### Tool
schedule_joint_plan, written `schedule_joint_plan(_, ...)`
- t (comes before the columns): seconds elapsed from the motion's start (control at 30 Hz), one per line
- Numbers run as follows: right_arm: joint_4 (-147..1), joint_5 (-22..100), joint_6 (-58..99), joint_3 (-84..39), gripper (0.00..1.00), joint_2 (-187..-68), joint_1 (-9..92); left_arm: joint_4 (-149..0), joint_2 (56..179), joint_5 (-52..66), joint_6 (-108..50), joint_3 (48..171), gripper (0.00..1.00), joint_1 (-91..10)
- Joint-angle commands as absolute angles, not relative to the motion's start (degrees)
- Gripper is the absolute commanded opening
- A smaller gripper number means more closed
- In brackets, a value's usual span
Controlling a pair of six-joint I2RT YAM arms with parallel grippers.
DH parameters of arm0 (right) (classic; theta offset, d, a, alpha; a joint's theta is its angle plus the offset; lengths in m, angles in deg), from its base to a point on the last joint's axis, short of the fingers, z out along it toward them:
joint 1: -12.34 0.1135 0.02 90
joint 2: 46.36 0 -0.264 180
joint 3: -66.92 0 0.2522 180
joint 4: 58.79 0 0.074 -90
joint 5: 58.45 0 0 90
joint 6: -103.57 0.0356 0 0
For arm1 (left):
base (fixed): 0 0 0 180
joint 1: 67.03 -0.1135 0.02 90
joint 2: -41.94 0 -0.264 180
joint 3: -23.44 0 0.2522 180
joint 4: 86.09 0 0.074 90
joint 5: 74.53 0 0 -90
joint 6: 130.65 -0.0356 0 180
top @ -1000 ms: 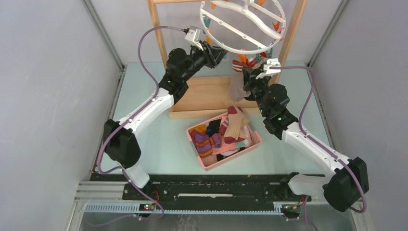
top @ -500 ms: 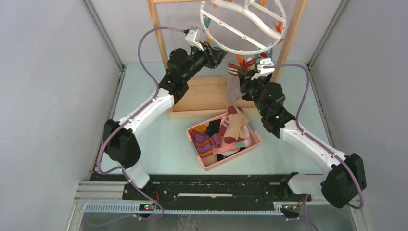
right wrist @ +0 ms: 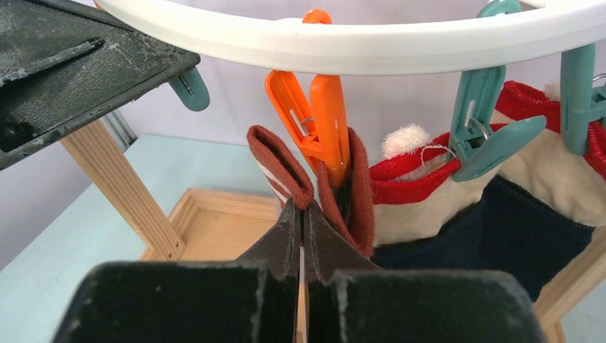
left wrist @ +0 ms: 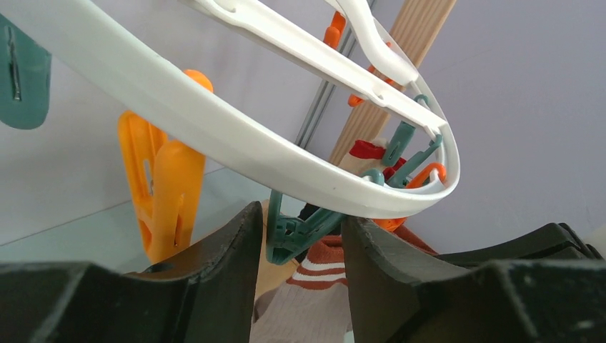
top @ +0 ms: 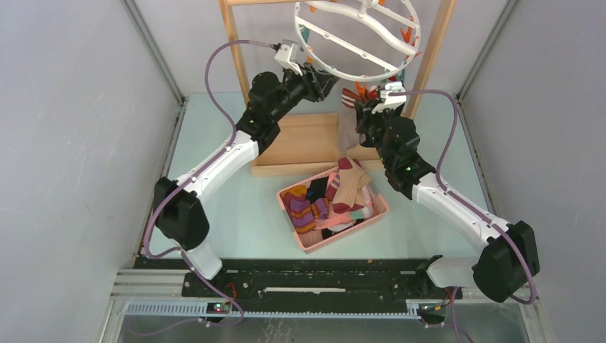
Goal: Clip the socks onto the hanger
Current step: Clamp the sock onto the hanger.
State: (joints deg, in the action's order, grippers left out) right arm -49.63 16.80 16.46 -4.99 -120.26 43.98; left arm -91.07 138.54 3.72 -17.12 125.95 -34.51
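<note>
The white ring hanger (top: 350, 48) hangs from the wooden rack, and its rim crosses the right wrist view (right wrist: 357, 46) and the left wrist view (left wrist: 214, 125). My right gripper (top: 364, 107) is shut on the maroon-white striped cuff (right wrist: 282, 161) of a tan sock (top: 349, 130), held just under an orange clip (right wrist: 321, 121). The cuff's far side touches that clip's tip. Navy socks with red-cream cuffs (right wrist: 500, 214) hang from teal clips (right wrist: 486, 136) beside it. My left gripper (left wrist: 300, 286) is open below the rim, with a teal clip (left wrist: 300, 232) between its fingers.
A pink basket (top: 343, 232) with several more socks sits on the table in front of the rack's wooden base (top: 300, 146). The rack's posts (top: 236, 50) (top: 432, 57) stand either side of the hanger. Grey walls close in both sides.
My right gripper has moved only slightly with the sock. The hanger has hardly moved. The left arm has hardly moved.
</note>
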Motion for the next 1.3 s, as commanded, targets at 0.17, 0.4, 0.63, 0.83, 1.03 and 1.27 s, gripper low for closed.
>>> schedule_joint_plan(0.17, -48.7, 15.6, 16.9, -7.4, 0.0, -119.8, 43.3, -91.2, 135.4, 6.1, -17.9, 129.7, 0.35, -34.1)
schedule_joint_plan(0.4, -48.8, 16.4, 16.8, -7.5, 0.0, -119.5, 43.1, -90.2, 134.9, 6.4, -18.6, 129.7, 0.04, -34.0)
schedule_joint_plan(0.63, -48.3, 21.2, 16.4, -7.4, 0.0, -118.9, 43.0, -89.3, 134.5, 7.5, -19.0, 129.7, 0.01, -33.7)
schedule_joint_plan(0.83, -48.6, 22.4, 16.6, -8.9, 0.0, -120.1, 43.6, -89.0, 134.4, 7.3, -19.0, 129.9, 0.01, -33.5)
schedule_joint_plan(1.03, -48.5, 21.6, 16.2, -10.9, 0.0, -121.6, 45.1, -89.0, 134.3, 7.1, -18.7, 129.8, 0.01, -33.5)
schedule_joint_plan(1.27, -50.4, 19.9, 15.7, -11.8, 0.0, -122.5, 46.5, -88.7, 134.0, 7.6, -17.8, 129.9, 0.01, -33.5)
